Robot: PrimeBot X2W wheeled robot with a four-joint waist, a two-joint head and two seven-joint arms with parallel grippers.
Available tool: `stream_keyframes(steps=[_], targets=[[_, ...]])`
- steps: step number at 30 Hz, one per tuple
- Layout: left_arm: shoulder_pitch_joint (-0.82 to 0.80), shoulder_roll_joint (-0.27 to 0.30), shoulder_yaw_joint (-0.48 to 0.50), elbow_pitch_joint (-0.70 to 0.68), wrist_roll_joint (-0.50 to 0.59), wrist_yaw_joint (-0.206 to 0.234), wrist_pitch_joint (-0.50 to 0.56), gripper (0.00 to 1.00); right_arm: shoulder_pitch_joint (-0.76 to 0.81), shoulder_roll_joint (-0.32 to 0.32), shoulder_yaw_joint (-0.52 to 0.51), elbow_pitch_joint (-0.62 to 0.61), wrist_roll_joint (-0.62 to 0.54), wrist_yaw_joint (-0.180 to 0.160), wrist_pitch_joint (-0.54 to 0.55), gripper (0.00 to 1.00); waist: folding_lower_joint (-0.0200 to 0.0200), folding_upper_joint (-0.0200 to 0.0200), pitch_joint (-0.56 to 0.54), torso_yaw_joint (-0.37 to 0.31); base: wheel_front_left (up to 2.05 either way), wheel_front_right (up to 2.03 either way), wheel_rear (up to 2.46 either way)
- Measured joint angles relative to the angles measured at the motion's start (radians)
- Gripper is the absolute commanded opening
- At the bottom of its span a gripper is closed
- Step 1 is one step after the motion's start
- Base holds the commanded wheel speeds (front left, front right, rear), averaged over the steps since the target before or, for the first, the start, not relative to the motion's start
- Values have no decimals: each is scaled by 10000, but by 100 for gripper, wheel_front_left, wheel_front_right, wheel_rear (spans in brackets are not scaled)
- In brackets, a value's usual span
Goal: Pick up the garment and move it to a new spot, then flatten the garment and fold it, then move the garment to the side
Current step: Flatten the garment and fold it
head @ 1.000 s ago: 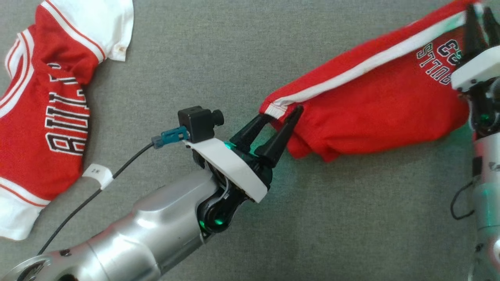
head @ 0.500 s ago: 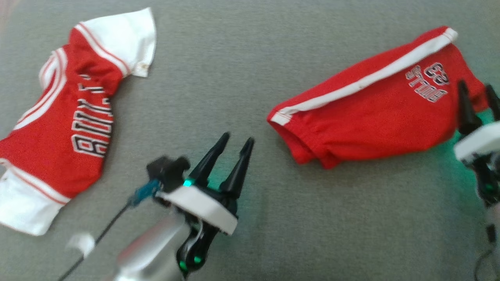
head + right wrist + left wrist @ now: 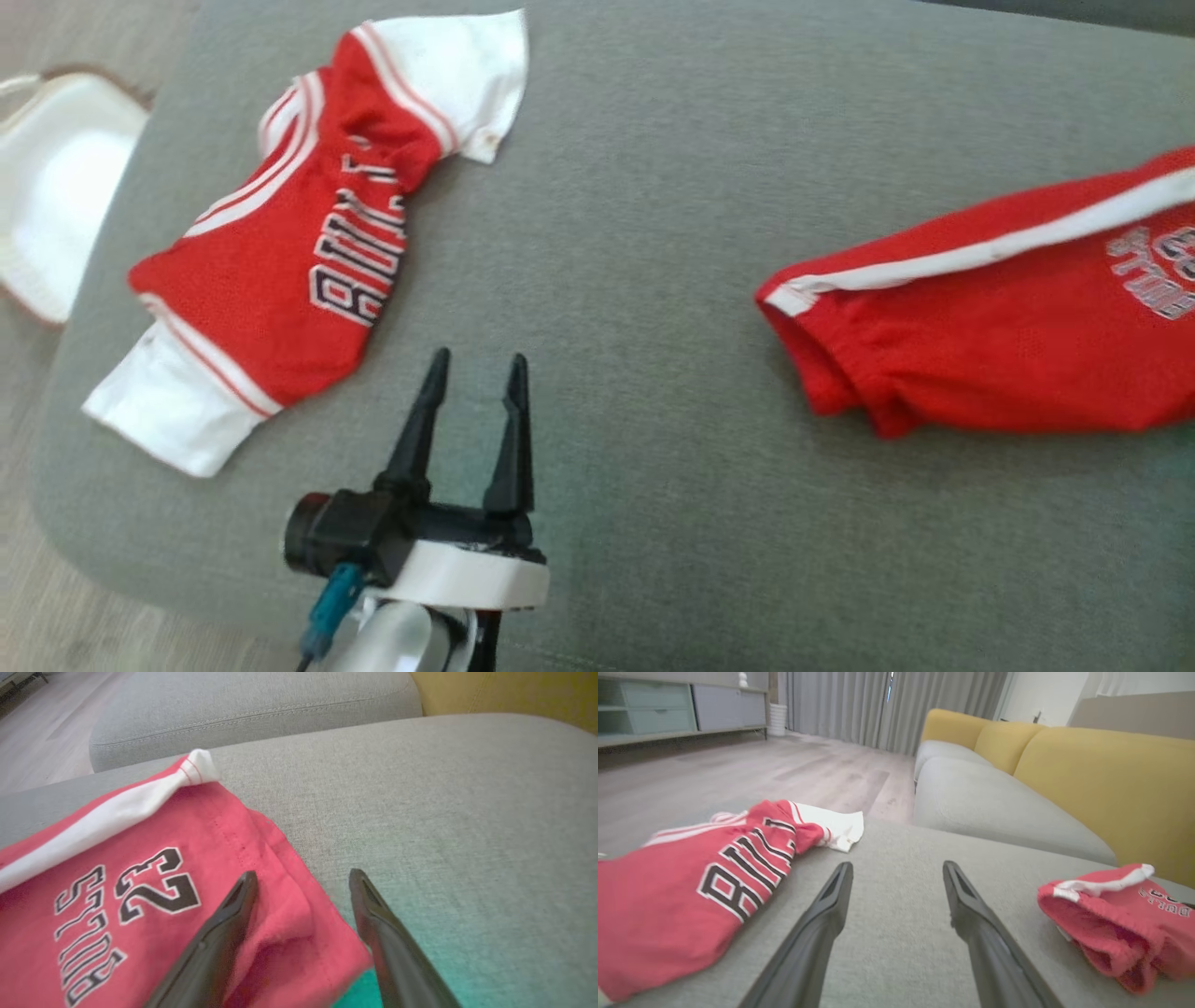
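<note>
Left gripper (image 3: pixel 478 357), as I logged it: two long black tapered fingers (image 3: pixel 415 439); white curved mounting plate (image 3: pixel 467 579); black barrel-shaped wrist camera (image 3: pixel 327 537); teal cable plug (image 3: pixel 331 602); silver forearm (image 3: pixel 401 649). Right gripper (image 3: pixel 303 873): I noted matching dark, pointed fingers.

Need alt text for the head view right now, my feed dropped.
The left gripper stands open and empty over a grey cushion, between two red garments. A rumpled red and white jersey lies to its left; red shorts with a white stripe lie at the right, cut off by the frame edge.
</note>
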State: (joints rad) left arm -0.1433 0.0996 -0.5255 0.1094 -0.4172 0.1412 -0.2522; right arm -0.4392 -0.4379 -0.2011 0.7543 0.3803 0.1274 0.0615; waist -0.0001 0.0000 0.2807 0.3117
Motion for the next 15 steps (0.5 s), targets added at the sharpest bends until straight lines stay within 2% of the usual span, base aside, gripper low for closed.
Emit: stream_keyframes(steps=[6, 7, 8, 9, 15], targets=[[381, -324, 849, -560, 965, 10, -2, 100, -757, -90, -337, 930, 104, 0, 523, 100, 2, 0, 281, 372, 0, 0, 0], [453, -360, 980, -579, 1020, 4, -2, 100, -836, -92, -278, 976, 194, 0, 625, 89, 1, 0, 303, 388, 0, 0, 0], [541, -382, 1080, -579, 1078, -6, -2, 100, -871, -100, -199, 982, 278, -2, 715, 37, 1, 0, 303, 374, 0, 0, 0], [624, -397, 1126, -575, 1133, -12, -2, 100, -885, -102, -98, 984, 374, -2, 727, 0, 1, 0, 290, 337, 0, 0, 0], [755, -453, 1333, -399, 1530, -286, -2, 100, -849, 75, 73, 1337, 506, 0, 150, 0, 1, 0, 81, -290, 0, 0, 0]])
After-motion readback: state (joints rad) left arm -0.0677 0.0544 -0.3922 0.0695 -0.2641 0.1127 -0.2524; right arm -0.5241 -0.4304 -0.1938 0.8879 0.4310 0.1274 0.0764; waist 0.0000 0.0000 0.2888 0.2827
